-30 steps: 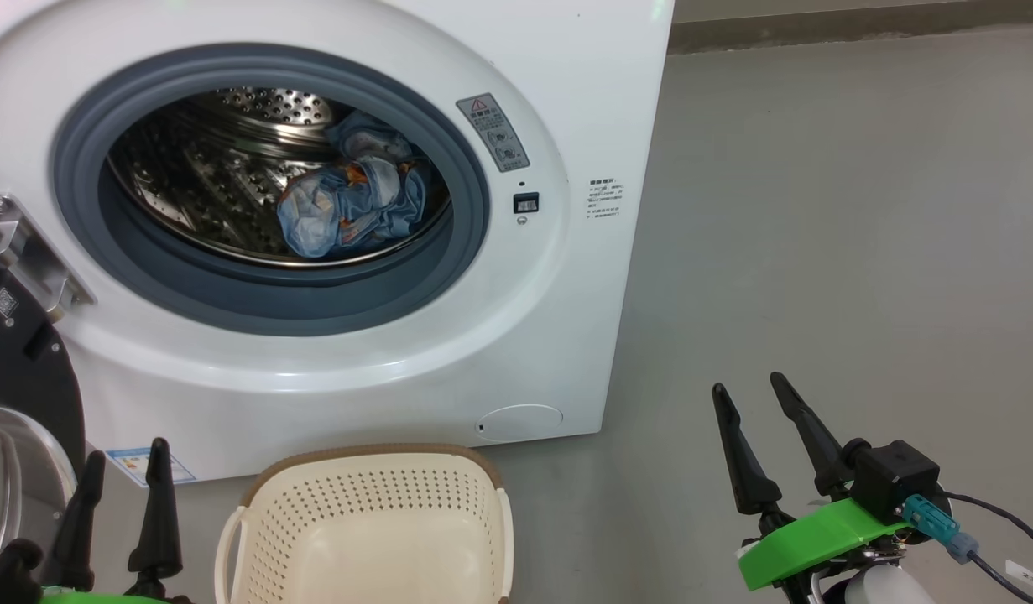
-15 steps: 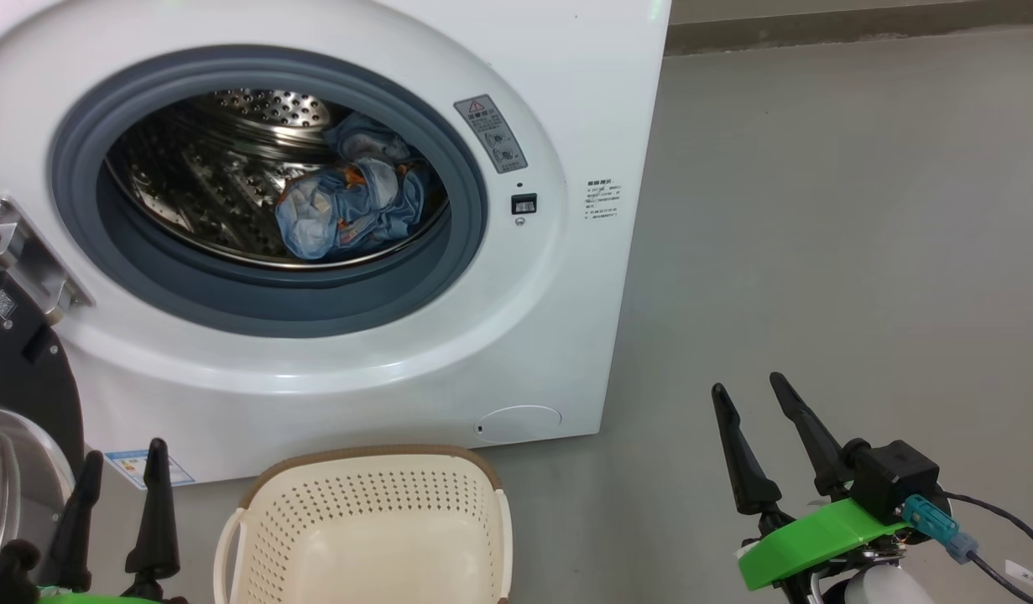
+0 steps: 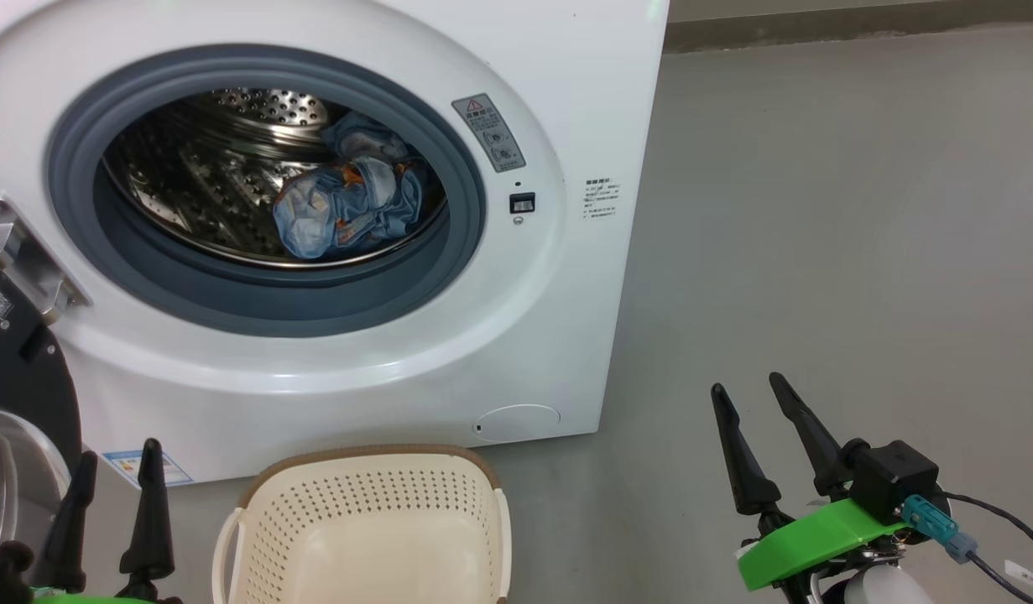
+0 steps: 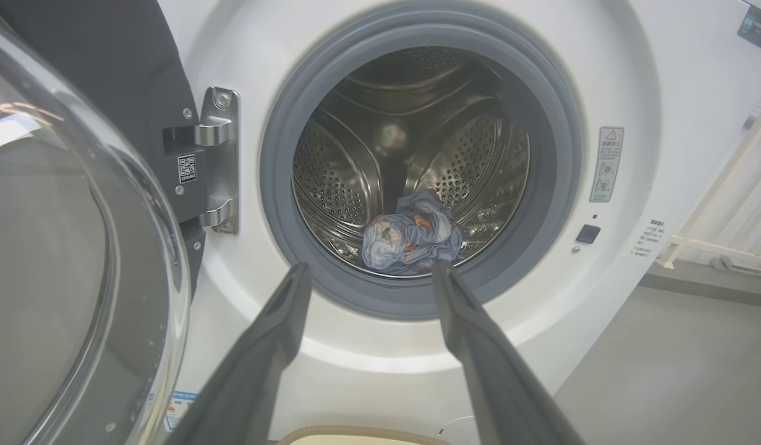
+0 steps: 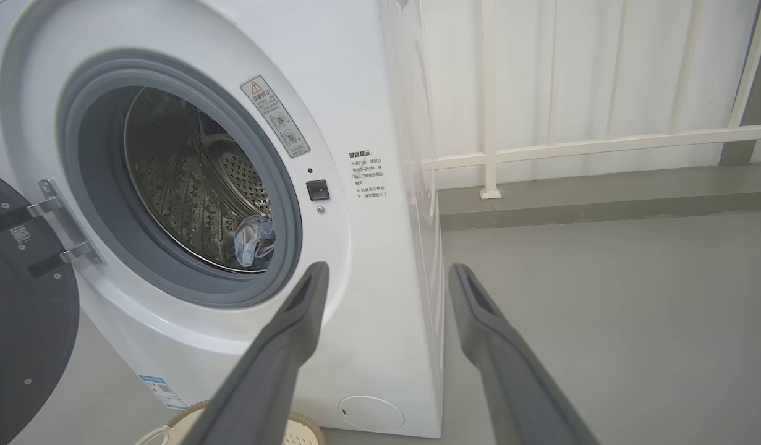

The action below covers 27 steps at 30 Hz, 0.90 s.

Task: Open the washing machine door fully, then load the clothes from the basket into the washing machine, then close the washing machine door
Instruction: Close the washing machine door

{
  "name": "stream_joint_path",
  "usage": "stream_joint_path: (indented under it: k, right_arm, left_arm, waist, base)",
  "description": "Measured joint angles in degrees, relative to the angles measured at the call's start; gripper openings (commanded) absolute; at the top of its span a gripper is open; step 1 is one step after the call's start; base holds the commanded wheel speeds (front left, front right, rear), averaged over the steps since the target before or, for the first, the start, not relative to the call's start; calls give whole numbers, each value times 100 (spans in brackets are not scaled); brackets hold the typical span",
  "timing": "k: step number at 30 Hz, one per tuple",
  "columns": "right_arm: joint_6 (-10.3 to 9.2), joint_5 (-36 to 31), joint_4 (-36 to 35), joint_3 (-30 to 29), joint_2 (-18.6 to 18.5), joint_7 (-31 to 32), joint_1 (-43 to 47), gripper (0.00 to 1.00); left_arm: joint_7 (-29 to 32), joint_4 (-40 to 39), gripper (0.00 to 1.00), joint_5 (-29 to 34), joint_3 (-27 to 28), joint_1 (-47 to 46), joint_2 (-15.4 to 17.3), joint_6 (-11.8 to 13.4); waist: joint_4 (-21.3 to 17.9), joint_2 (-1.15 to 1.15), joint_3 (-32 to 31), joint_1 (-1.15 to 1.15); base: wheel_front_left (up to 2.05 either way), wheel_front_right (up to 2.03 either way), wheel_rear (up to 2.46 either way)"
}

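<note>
The white washing machine [image 3: 566, 75] fills the upper left of the head view, its round mouth uncovered. The light blue clothes [image 3: 348, 205] lie bundled inside the steel drum, also seen as clothes [image 4: 411, 241] and clothes [image 5: 255, 241]. The washing machine door [image 3: 17, 377] hangs swung out at the left on its metal hinge; its glass bowl [image 4: 52, 259] bulges close in the left wrist view. The cream basket [image 3: 365, 520] stands on the floor below the drum with nothing in it. My left gripper [image 3: 117, 453] is open beside the basket's left. My right gripper [image 3: 747, 382] is open over bare floor at the right.
Grey floor [image 3: 818, 252] stretches right of the machine. A white railing [image 5: 572, 148] runs along the wall behind it. The round filter cover [image 3: 516, 422] sits low on the machine's front, just above the basket.
The head view has drifted slightly, so the machine sits a little further left. The left gripper has stayed at the same height. The right gripper holds still.
</note>
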Motion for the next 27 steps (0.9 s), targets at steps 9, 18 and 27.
stream_joint_path:
  k: [9,18,27]
  right_arm:
    - [0,0,3,2,0,0,0,100]
    - [0,0,27,7,0,0,0,100]
    - [0,0,32,36,0,0,-1,100]
  left_arm:
    - [0,27,100,5,16,0,-11,-33]
    - [0,38,100,5,27,0,-23,-52]
    - [0,40,100,5,27,0,-29,-96]
  waist:
    - [-15,0,0,0]
    - [-20,0,-7,0]
    - [-22,0,-4,0]
  base:
    - [0,0,0]
    - [-1,1,0]
    - [-81,81,0]
